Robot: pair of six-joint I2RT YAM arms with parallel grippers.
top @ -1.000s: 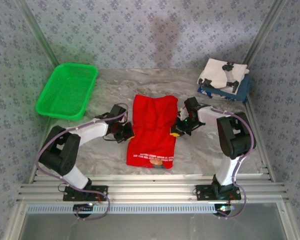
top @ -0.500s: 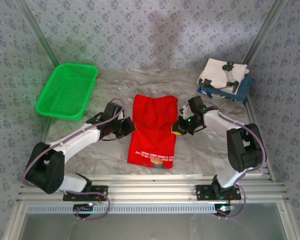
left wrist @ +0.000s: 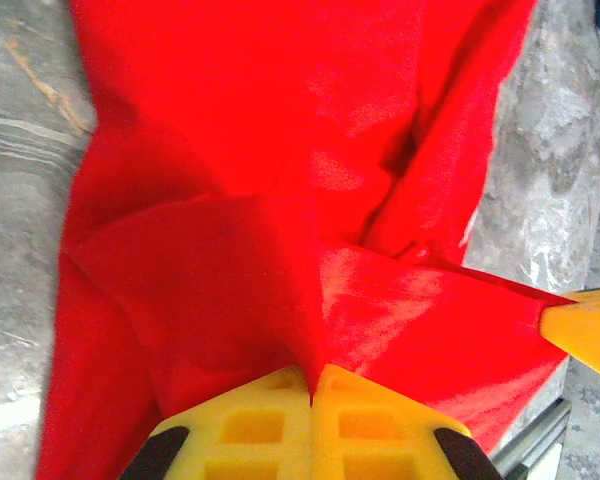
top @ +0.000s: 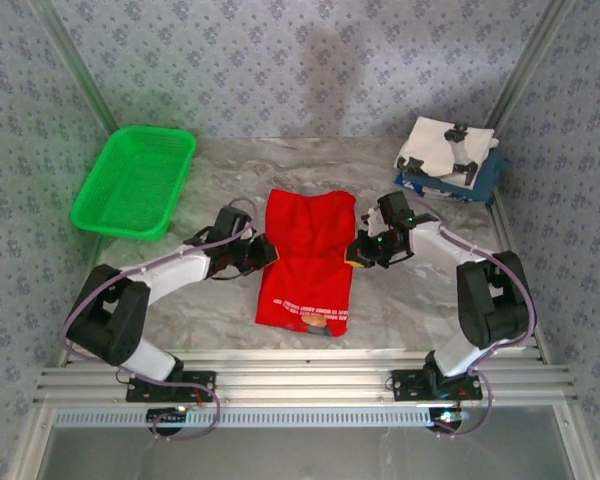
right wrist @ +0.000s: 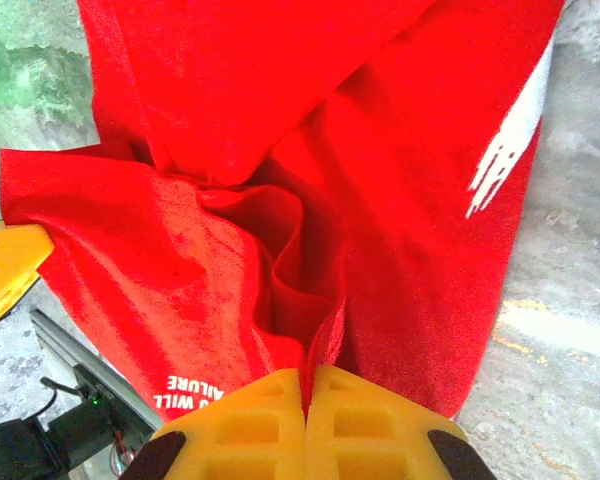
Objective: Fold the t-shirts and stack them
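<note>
Left gripper and right gripper each pinch tight on a side edge of the red t-shirt, which lies long, near to far, between them.

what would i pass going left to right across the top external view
green basket → left hand → red t-shirt → right hand → stack of folded t-shirts
</note>
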